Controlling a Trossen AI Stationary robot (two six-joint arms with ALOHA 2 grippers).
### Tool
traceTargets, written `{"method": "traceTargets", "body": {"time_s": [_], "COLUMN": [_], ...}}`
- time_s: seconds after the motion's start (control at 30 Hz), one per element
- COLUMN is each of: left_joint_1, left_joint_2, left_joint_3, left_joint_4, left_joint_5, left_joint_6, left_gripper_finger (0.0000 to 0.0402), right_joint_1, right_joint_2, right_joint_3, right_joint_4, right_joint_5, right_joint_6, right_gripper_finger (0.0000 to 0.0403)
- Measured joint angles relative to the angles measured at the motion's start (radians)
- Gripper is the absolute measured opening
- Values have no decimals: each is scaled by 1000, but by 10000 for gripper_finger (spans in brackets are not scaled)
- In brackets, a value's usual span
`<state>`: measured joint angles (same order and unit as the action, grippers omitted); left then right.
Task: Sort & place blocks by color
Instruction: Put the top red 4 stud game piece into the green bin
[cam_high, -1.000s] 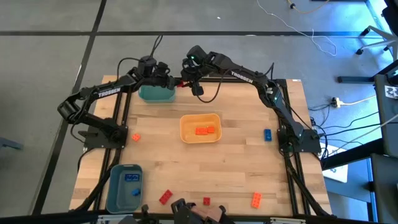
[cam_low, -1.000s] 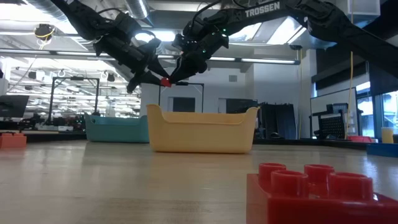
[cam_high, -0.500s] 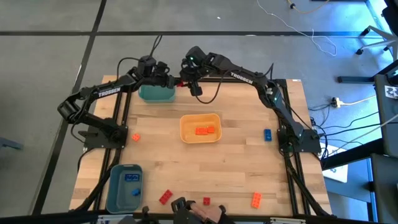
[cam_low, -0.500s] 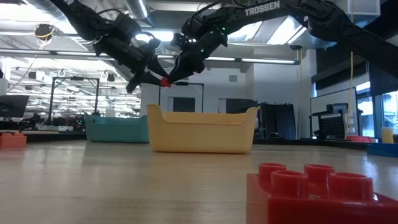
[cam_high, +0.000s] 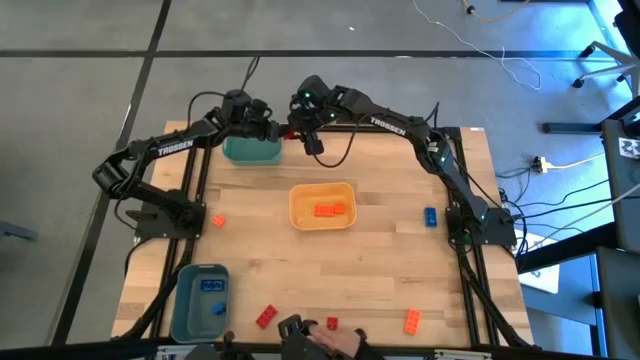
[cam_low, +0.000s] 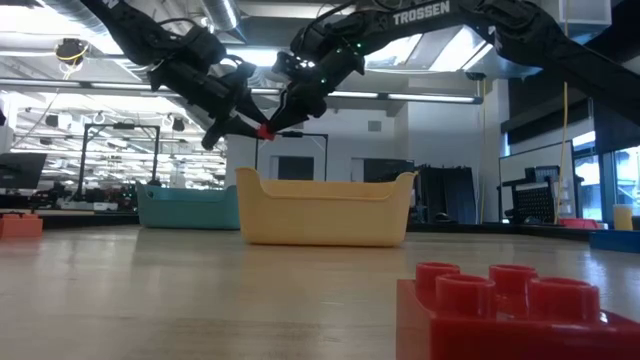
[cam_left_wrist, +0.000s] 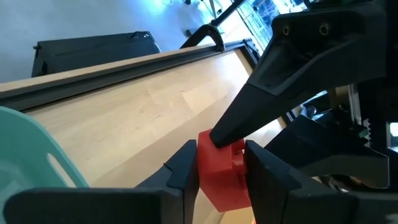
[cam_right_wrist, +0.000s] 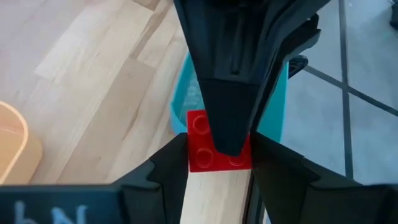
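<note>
A small red block (cam_high: 287, 133) hangs in the air near the table's far edge, just right of the teal bin (cam_high: 250, 152). My left gripper (cam_high: 275, 129) reaches it from the left and my right gripper (cam_high: 299, 128) from the right; both are shut on it. The low view shows the red block (cam_low: 265, 131) between the two gripper tips, high above the yellow-orange bin (cam_low: 325, 210). Loose blocks lie on the table: an orange one (cam_high: 218, 220), a blue one (cam_high: 430, 216), two red ones (cam_high: 266, 317) (cam_high: 332, 323) and another orange one (cam_high: 411, 320). My left gripper pinches the red block's studded face and the face opposite between its two fingers (cam_left_wrist: 183, 171), coming slantwise from the table's left. The block is lifted clear of the table. My right gripper pinches the same block's studded part (cam_right_wrist: 202, 155) between its two fingers (cam_right_wrist: 165, 171), coming from the right, opposite the left gripper. One left finger lies across the studs between them.
The yellow-orange bin (cam_high: 322, 205) at mid-table holds orange blocks. The blue bin (cam_high: 200, 300) at the near left holds blue blocks. A person's hand (cam_high: 335, 342) shows at the near edge. A red block (cam_low: 500, 310) stands close before the low camera.
Both grippers have kept their hold on the red block at about the same spot in the air. The person's hand at the near edge has shifted a little.
</note>
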<state>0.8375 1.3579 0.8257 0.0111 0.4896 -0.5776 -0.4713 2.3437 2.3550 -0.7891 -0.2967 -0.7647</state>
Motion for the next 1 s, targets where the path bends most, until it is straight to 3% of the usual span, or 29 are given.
{"method": "traceTargets", "body": {"time_s": [0.23,0.47,0.77,1.0], "left_joint_1": [21,23,85,140], "left_joint_2": [3,-3,-28,-87], "left_joint_3": [-7,-2,-2,48], "left_joint_4": [-42,-85,-200,-410], "left_joint_5": [49,10,-143,-361], "left_joint_6": [13,47,96,182], "left_gripper_finger": [97,97,97,97], "right_joint_1": [-13,-25,-48,-72], "right_joint_2": [-53,-92,-167,-224], "right_joint_3": [5,2,2,2], "right_joint_4": [9,-10,-65,-149], "right_joint_5": [67,100,157,158], "right_joint_6": [-4,-5,-2,22], "right_gripper_finger": [166,166,166,166]}}
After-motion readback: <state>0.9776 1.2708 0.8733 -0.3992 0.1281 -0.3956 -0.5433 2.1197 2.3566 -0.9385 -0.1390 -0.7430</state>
